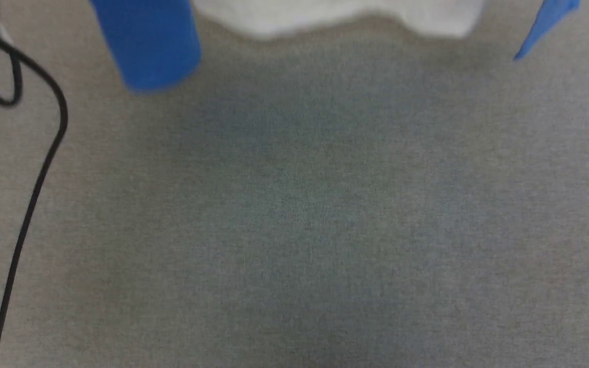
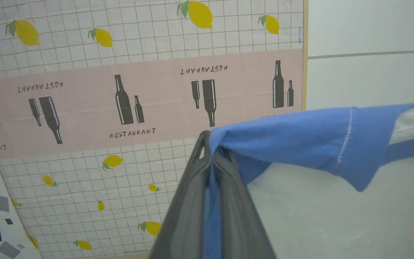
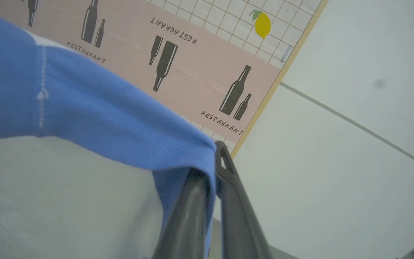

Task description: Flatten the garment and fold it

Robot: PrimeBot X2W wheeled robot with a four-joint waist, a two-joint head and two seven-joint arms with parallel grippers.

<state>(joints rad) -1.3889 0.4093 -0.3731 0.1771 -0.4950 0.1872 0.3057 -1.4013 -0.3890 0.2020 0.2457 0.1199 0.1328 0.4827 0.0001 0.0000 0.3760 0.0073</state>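
The garment hangs lifted at the top of the head view: its white hem (image 1: pixel 335 18) runs along the top edge, with a blue sleeve (image 1: pixel 146 43) drooping at the upper left and a blue tip (image 1: pixel 545 25) at the upper right. In the left wrist view my left gripper (image 2: pixel 210 151) is shut on blue cloth of the garment (image 2: pixel 300 140), which stretches away to the right. In the right wrist view my right gripper (image 3: pixel 212 162) is shut on the garment's blue cloth (image 3: pixel 95 115), with the white body (image 3: pixel 56 201) hanging below.
A grey carpeted surface (image 1: pixel 315 214) spreads below the hanging cloth. A pale arm with a black cable (image 1: pixel 44 168) runs down the left edge. A lemon-and-bottle printed cloth (image 2: pixel 120 108) and a white wall (image 3: pixel 354 162) lie beyond the grippers.
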